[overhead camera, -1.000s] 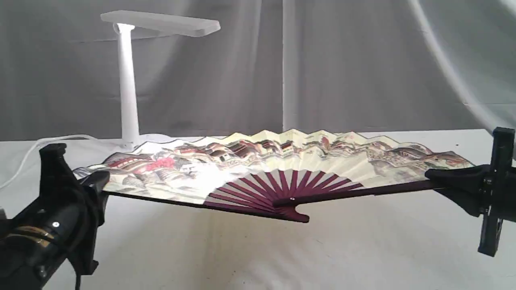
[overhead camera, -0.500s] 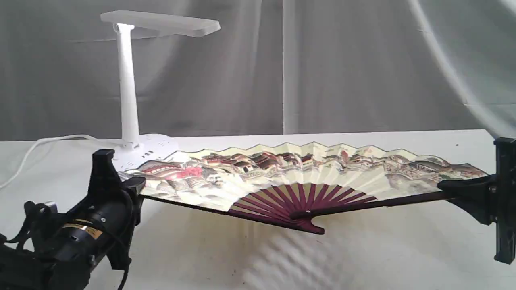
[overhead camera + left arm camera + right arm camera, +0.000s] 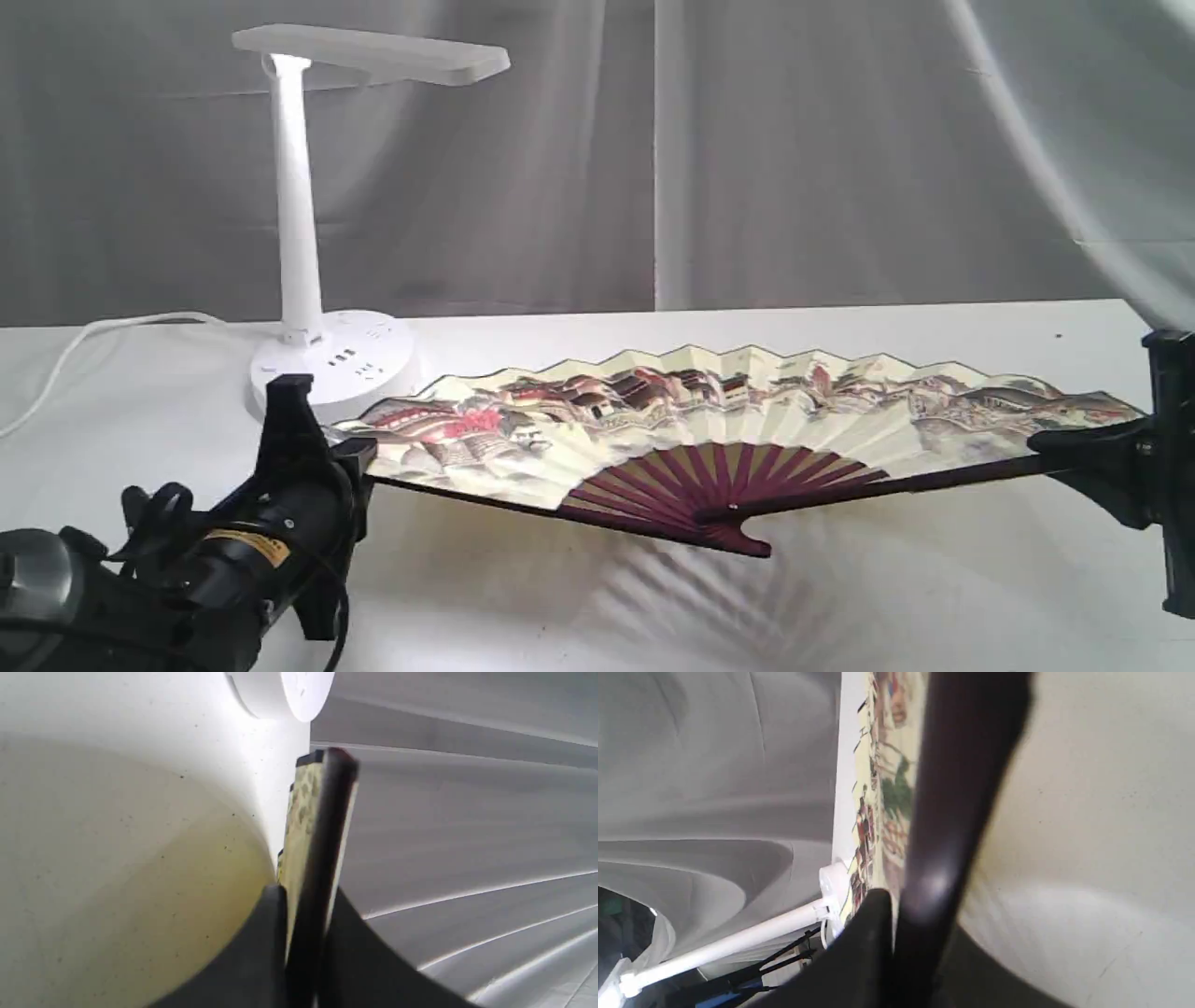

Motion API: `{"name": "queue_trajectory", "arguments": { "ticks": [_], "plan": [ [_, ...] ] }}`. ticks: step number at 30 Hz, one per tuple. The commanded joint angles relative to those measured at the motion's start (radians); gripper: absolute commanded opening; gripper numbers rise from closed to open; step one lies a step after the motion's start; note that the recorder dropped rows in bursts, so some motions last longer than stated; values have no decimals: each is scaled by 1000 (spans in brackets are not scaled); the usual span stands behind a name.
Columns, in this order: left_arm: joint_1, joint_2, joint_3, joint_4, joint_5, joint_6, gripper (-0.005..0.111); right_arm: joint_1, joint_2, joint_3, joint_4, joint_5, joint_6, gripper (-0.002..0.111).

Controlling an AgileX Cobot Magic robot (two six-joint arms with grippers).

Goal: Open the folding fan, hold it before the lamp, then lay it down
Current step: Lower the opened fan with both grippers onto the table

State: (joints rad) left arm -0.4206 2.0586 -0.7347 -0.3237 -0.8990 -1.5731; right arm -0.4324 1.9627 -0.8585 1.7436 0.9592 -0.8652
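The folding fan [image 3: 709, 420] is spread fully open, its painted leaf facing up and nearly flat, hanging low over the white table [image 3: 597, 607]. My left gripper [image 3: 359, 457] is shut on the fan's left outer rib [image 3: 322, 858]. My right gripper [image 3: 1050, 446] is shut on the right outer rib [image 3: 957, 802]. The maroon ribs meet at the pivot [image 3: 733, 511], whose tail nearly touches the table. The lamp [image 3: 301, 205] stands at the back left, its round base [image 3: 331, 364] just behind the fan's left end.
The lamp's white cord [image 3: 84, 345] runs off to the left along the table. Grey cloth [image 3: 747, 149] hangs behind the table. In the right wrist view the lamp's stem [image 3: 738, 940] shows beyond the fan.
Both grippers have lowered the open fan and carried it rightward and nearer the camera. The lamp's base, hidden behind the leaf a second ago, now shows.
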Motion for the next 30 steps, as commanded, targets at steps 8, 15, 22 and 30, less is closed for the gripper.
{"name": "queue_trajectory", "arguments": {
  "ticks": [8,15,22,30],
  "plan": [
    [2,-6,-9,-29,-20,-48,18,-13,-1,1,-21,-85,-48,0],
    [2,-6,-9,-29,-18,-45,35,-13,-1,1,-35,-85,-48,0],
    [2,-7,0,20,-18,-45,60,-13,-1,1,-65,-107,-51,0],
    [2,-8,101,23,-42,-41,66,-13,-1,1,-113,-144,-53,0]
  ]
}}
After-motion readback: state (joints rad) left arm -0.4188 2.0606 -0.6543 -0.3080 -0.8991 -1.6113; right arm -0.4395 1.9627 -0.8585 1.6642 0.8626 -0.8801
